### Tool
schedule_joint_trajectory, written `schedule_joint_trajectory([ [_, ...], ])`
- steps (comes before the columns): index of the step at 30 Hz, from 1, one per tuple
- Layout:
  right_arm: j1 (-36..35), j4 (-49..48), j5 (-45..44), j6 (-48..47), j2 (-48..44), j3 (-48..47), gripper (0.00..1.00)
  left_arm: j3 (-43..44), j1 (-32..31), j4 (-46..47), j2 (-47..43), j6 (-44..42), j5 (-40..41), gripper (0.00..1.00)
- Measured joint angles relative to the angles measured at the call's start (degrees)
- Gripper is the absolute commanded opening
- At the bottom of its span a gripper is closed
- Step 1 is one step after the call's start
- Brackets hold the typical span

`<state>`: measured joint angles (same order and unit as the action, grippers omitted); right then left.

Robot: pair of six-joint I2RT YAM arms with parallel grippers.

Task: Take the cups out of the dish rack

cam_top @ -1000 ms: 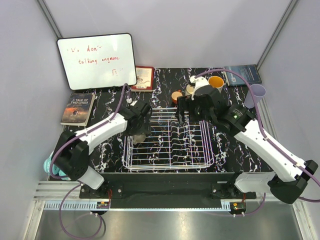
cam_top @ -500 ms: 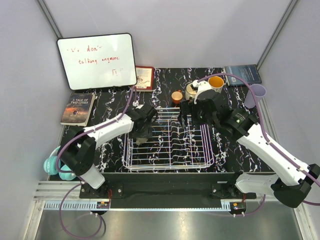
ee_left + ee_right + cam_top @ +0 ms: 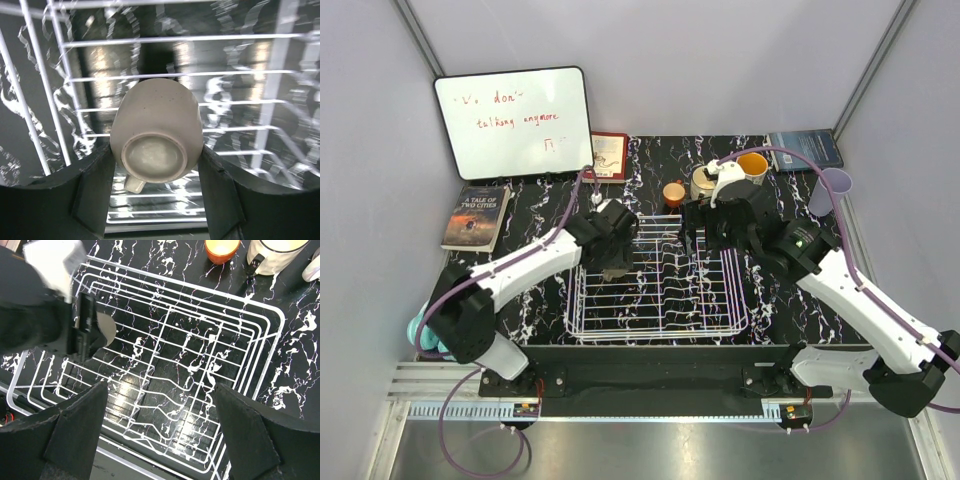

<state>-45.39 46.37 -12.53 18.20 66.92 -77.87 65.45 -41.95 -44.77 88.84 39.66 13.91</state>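
My left gripper point(image 3: 616, 260) is shut on a small grey-brown cup point(image 3: 156, 132), pinched between both fingers point(image 3: 95, 195) with its base and small handle toward the camera, just above the white wire dish rack point(image 3: 655, 300). The held cup also shows in the right wrist view point(image 3: 106, 329). My right gripper point(image 3: 160, 387) is wide open and empty, hovering over the rack's far right part point(image 3: 708, 238). Beyond the rack stand a small orange cup point(image 3: 674, 192), a cream mug point(image 3: 701, 183), a mug with an orange inside point(image 3: 753, 163) and a lavender tumbler point(image 3: 834, 186).
A whiteboard point(image 3: 513, 122) leans at the back left, with a red book point(image 3: 608, 156) beside it. A dark book point(image 3: 477, 216) lies at the left, another book point(image 3: 807, 149) at the back right. Teal headphones point(image 3: 420, 330) sit at the left edge.
My left gripper closed on the grey-brown cup in the rack's left part and carried it slightly right and away. My right gripper stayed nearly still over the rack.
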Motion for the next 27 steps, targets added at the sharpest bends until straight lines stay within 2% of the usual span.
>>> schedule_joint_trajectory([
  [5, 0.00, 0.00, -0.52, -0.02, -0.37, -0.24, 0.95, 0.00, -0.04, 5.70, -6.75, -0.87, -5.14, 0.00],
  [9, 0.00, -0.13, -1.68, 0.15, -1.46, -0.35, 0.95, -5.55, 0.02, 18.49, -13.55, -0.61, -14.19, 0.00],
  [12, 0.00, -0.55, -1.75, 0.81, -3.02, -0.35, 0.95, -12.83, 0.70, 31.08, -16.90, 1.92, -24.06, 0.00],
  [15, 0.00, -1.20, -1.40, 1.62, -4.33, -0.48, 0.95, -20.06, 1.99, 45.72, -16.98, 7.15, -34.47, 0.00],
  [18, 0.00, -1.64, -1.09, 2.54, -5.05, -1.03, 0.95, -23.93, 3.02, 57.00, -16.15, 12.15, -41.33, 0.00],
  [21, 0.00, -2.25, 0.39, 3.50, -5.62, -1.31, 0.94, -24.87, 3.85, 67.52, -15.08, 16.48, -45.79, 0.00],
  [27, 0.00, -4.57, 5.07, 6.51, -7.54, -0.76, 0.92, -27.26, 6.56, 95.14, -8.96, 28.92, -51.49, 0.00],
])
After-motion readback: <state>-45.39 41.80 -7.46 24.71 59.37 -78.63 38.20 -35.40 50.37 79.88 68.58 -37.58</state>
